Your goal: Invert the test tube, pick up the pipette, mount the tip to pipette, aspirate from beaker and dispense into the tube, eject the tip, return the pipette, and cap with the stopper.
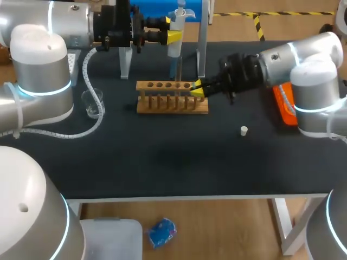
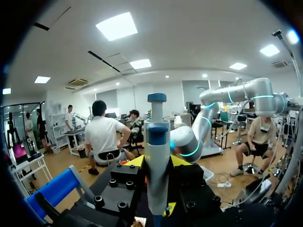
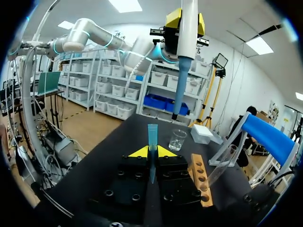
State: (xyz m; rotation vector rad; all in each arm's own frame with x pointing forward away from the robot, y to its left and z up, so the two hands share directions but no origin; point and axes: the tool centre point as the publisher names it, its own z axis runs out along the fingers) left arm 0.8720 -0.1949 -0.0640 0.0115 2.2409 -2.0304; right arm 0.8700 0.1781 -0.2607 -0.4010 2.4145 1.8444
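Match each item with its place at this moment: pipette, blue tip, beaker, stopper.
1 pipette
2 blue tip
3 beaker
4 stopper

A on the table, left of the rack
B held in the right arm's fingers
C on the table, right of the rack
D held in the left arm's fingers

Pairs: 1-D, 2-B, 3-A, 4-C

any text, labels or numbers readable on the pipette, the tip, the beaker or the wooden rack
No readable text in any view.
pipette: no print shows.
pipette tip: plain.
beaker: any markings are too small to tell.
test tube rack: bare wood, no label.
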